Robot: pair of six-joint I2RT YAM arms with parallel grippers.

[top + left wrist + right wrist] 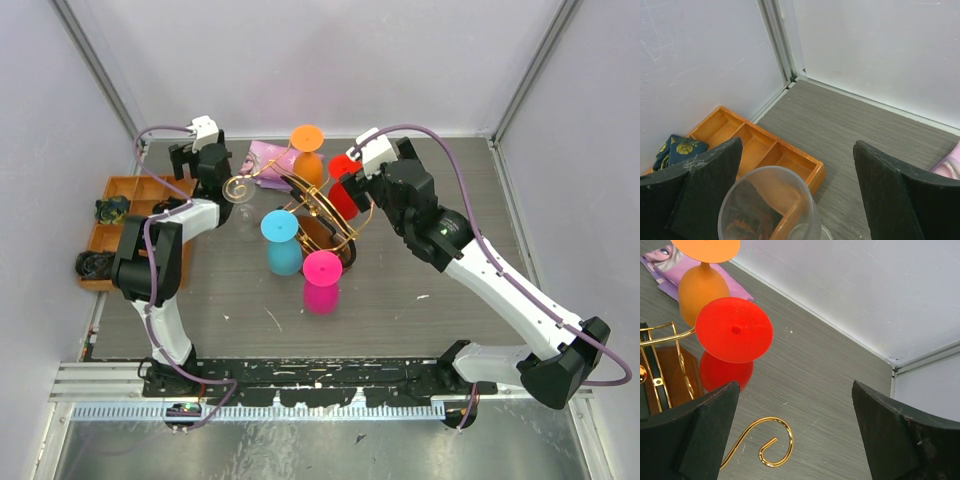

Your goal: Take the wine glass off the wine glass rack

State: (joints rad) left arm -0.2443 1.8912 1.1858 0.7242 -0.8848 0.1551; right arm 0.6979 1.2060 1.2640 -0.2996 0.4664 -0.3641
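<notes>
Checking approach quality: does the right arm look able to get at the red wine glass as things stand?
Probably yes. The right gripper has its fingers open, and the red wine glass hangs beside one of them, nothing between. The wine glass rack curls close by.

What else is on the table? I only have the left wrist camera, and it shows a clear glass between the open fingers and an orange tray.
Observer: Four upside-down glasses surround the wine glass rack: an orange glass, a red glass, a blue glass and a pink glass.
Operator: Where's the right hand?
Observer: The right hand is open, beside the red glass at the rack's far right.
Operator: Is my clear glass free of the rack?
Observer: From above, the clear glass overlaps a gold scroll at the rack's left end. I cannot tell whether it is free.
</notes>
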